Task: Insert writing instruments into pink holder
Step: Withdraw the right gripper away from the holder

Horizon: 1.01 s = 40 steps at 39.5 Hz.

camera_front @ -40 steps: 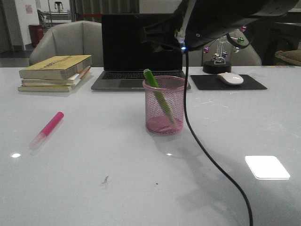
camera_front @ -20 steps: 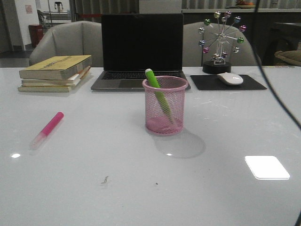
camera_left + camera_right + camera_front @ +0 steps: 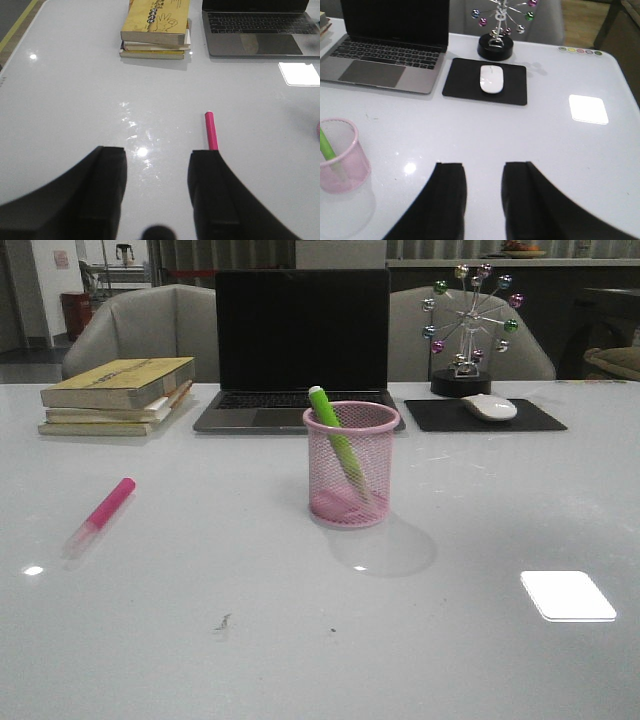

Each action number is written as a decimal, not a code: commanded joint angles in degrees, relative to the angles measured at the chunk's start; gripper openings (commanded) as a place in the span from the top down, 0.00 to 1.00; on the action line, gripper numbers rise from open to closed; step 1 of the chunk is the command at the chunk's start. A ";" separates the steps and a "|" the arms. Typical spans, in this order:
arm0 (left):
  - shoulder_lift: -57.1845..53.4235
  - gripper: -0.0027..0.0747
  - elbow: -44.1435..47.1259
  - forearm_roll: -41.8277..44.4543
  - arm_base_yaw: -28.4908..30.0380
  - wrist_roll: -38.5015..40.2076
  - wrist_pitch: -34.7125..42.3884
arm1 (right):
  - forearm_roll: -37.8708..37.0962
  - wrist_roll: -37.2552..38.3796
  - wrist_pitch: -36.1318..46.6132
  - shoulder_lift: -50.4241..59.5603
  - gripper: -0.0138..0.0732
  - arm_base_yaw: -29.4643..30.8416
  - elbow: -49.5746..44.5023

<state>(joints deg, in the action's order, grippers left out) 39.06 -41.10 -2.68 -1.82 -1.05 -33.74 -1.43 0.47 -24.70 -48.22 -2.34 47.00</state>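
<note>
The pink holder (image 3: pixel 350 465) stands mid-table with the lime green marker (image 3: pixel 336 443) leaning inside it, tip above the rim. The holder (image 3: pixel 340 157) and green marker (image 3: pixel 326 145) also show in the right wrist view. The pink marker (image 3: pixel 100 515) lies flat on the table at the left, clear cap toward the front. In the left wrist view the pink marker (image 3: pixel 211 130) runs out from behind one finger. My left gripper (image 3: pixel 157 152) is open above bare table. My right gripper (image 3: pixel 484 167) is open with nothing between its fingers, high above the table, well to the right of the holder. Neither arm shows in the front view.
An open laptop (image 3: pixel 300 345) stands behind the holder. A stack of books (image 3: pixel 115 395) sits at the back left. A white mouse (image 3: pixel 490 407) on a black pad (image 3: pixel 485 415) and a ball ornament (image 3: pixel 465 330) are at the back right.
The right arm and its cable, which filled the upper right of the front view, have drawn back out of sight. The markers and the holder have not moved.
</note>
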 commanded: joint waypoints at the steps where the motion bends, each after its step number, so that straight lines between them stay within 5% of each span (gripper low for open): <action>1: 0.20 0.48 -1.93 -0.11 -0.06 0.38 4.20 | -0.78 -0.47 2.80 5.74 0.47 2.16 -2.45; 23: 4.08 0.48 -3.42 -0.83 -0.06 0.38 1.99 | -1.03 -0.47 -3.65 14.25 0.47 3.57 -8.86; 40: 29.12 0.48 -24.42 -3.88 -6.17 -7.61 -2.57 | -1.03 -0.47 -5.60 14.20 0.47 3.57 -8.86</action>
<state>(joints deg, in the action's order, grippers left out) 64.37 -60.06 -5.53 -5.95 -7.17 -38.72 -1.65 0.47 -34.23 -34.10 0.93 36.63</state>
